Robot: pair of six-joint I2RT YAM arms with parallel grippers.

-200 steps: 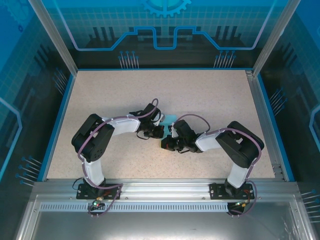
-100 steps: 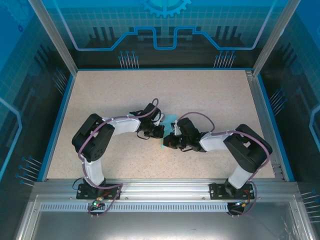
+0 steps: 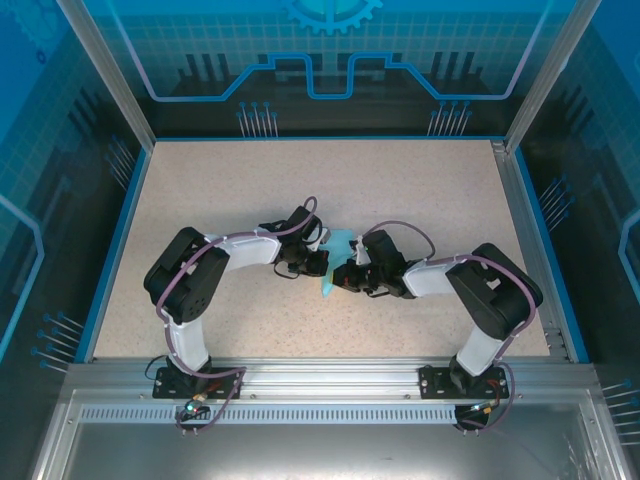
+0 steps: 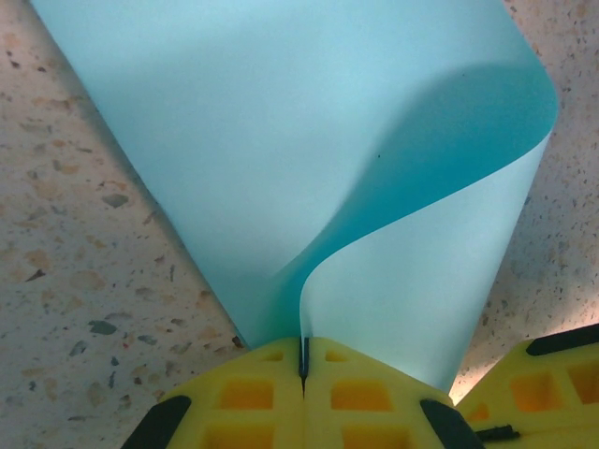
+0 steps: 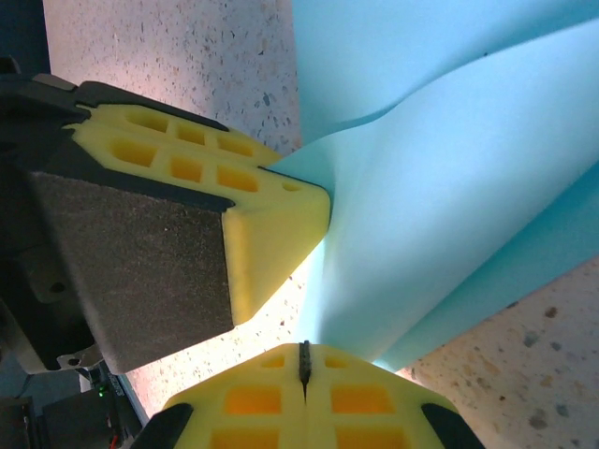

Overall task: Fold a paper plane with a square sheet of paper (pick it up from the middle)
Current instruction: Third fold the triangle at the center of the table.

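The square sheet of paper [image 3: 329, 284] is light blue and bent into a curl between the two grippers at the table's middle. My left gripper [image 4: 302, 354] is shut on the sheet [image 4: 309, 140]; one edge of it runs into the seam between the yellow fingers. My right gripper [image 5: 304, 360] is shut, its tips resting against the lower fold of the sheet [image 5: 449, 196]; no paper shows in its seam. One left finger [image 5: 271, 210] meets the paper just above it. In the top view the left gripper [image 3: 321, 262] and the right gripper [image 3: 344, 279] almost touch.
The speckled beige tabletop [image 3: 400, 190] stretches out around the arms, bounded by a blue rim [image 3: 112, 240] and glass walls. A metal rail [image 3: 320, 375] carries both arm bases at the near edge.
The right gripper has moved away from the bases and slightly right, rising a little. More of the blue sheet now sticks out between them. The left arm has stayed put.
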